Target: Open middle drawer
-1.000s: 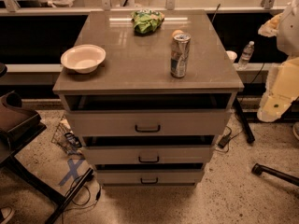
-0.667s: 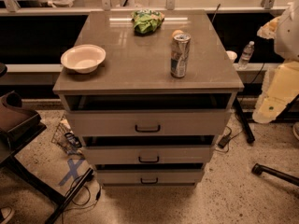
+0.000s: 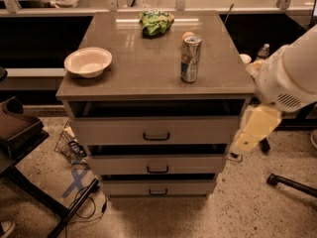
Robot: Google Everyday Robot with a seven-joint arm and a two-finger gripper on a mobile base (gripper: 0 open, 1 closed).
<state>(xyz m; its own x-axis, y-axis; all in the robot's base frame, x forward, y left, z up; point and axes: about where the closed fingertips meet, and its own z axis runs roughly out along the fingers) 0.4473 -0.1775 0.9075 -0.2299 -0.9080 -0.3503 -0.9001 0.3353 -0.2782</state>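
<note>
The grey-beige cabinet has three drawers stacked in its front. The middle drawer is wide and shallow, with a small dark bar handle at its centre. The taller top drawer is above it and the lowest drawer below. A dark gap shows above each drawer front. My gripper, a pale yellow piece on the white arm, hangs at the cabinet's right side, level with the top drawer. It is apart from the middle handle.
On the cabinet top stand a white bowl, a drink can and a green bag. A dark chair and floor cables are at the left. A chair leg lies at the right.
My arm and gripper have moved left and down, from out at the right to close by the cabinet's right edge. The drawers and the things on top have not moved.
</note>
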